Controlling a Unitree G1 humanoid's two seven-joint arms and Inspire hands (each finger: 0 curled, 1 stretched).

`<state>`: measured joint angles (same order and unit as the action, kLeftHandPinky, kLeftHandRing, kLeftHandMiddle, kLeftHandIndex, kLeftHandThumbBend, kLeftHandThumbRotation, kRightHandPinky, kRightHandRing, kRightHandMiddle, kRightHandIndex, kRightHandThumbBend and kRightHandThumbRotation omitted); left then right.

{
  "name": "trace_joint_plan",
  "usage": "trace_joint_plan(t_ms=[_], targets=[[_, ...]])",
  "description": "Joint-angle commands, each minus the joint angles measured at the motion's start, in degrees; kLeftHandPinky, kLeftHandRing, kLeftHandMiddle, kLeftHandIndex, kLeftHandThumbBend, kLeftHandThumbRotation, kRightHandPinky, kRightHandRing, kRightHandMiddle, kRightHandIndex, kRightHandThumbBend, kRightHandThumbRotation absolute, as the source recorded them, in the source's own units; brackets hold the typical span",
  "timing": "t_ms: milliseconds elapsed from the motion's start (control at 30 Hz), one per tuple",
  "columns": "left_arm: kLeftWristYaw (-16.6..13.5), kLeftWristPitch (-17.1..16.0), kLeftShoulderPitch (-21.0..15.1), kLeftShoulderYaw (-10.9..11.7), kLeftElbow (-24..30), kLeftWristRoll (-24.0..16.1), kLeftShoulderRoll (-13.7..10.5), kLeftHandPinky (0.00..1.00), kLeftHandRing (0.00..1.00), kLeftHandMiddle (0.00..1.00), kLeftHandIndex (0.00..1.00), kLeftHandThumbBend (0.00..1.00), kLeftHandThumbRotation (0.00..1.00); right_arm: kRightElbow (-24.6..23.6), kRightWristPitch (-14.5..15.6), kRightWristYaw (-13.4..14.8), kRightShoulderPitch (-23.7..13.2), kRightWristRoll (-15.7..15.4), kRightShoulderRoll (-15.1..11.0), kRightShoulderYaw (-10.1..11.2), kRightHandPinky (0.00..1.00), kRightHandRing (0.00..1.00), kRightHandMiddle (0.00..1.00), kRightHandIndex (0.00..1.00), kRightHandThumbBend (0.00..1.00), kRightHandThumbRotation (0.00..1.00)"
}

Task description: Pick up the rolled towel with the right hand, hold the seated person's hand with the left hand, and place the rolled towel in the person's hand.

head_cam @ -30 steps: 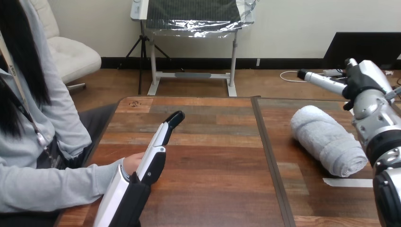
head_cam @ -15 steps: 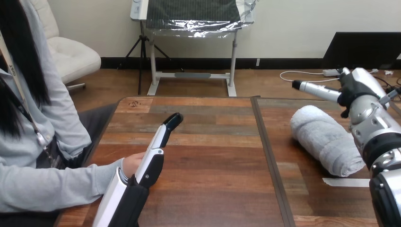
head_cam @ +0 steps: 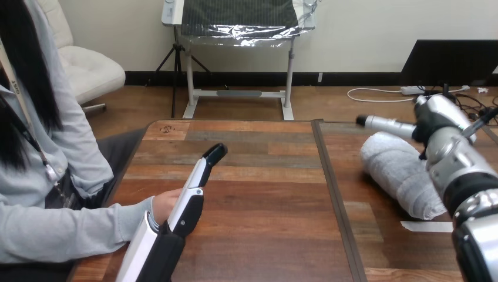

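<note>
The rolled white towel (head_cam: 394, 167) lies on the right part of the wooden table (head_cam: 264, 194), its near end toward me. My right hand (head_cam: 437, 117) hovers just over the towel's far right side, open, with one straight digit pointing left above the roll. My left hand (head_cam: 187, 208) stands edge-on at the lower left, open, its straight fingers pointing up and right. The person's hand (head_cam: 162, 202) rests on the table right against the left side of my left hand; I cannot tell whether they touch.
A dark seam (head_cam: 332, 182) runs front to back between the two table panels. A strip of white tape (head_cam: 426, 226) lies on the table near the towel's front end. The person's grey sleeve (head_cam: 70, 229) stretches along the table's left edge.
My right hand has moved left and down, closer over the towel. My left hand has stayed in place beside the person's hand. The towel has not moved.
</note>
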<state>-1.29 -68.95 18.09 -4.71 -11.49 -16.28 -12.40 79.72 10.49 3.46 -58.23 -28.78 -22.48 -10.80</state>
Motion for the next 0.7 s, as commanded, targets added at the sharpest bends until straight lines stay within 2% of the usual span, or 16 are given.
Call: trace_joint_plan(t_ms=[0,67,200,533,667], targets=[[0.05,-1.36,-1.29,-0.06,2.69,0.99,0.39,1.0,1.0,1.0,1.0,1.0,0.74,-0.09,-0.08,-0.29,0.34,-1.6,1.44,-1.77,0.12,1.0,1.0,1.0,1.0,0.74],[0.14,-1.59,-1.18,-0.06,2.71,1.13,0.32,1.0,1.0,1.0,1.0,1.0,0.75,-0.08,0.03,-0.24,0.63,-1.83,1.6,-1.94,0.06,1.0,1.0,1.0,1.0,0.75],[0.18,-1.79,-0.91,0.02,3.02,1.16,0.45,1.0,1.0,1.0,1.0,1.0,0.76,-0.01,0.12,-0.27,1.46,-2.49,2.03,-2.56,0.03,1.0,1.0,1.0,1.0,0.75],[-0.08,-2.18,0.13,1.05,4.27,0.26,0.8,1.0,1.0,1.0,1.0,1.0,0.77,0.09,0.17,0.12,3.18,-4.02,3.05,-4.11,0.0,1.0,1.0,1.0,1.0,0.74],[-0.05,-2.23,0.7,1.0,4.8,0.52,0.91,1.0,1.0,1.0,1.0,1.0,0.77,0.09,0.13,0.36,3.98,-3.92,3.43,-3.86,0.0,1.0,1.0,1.0,1.0,0.74]])
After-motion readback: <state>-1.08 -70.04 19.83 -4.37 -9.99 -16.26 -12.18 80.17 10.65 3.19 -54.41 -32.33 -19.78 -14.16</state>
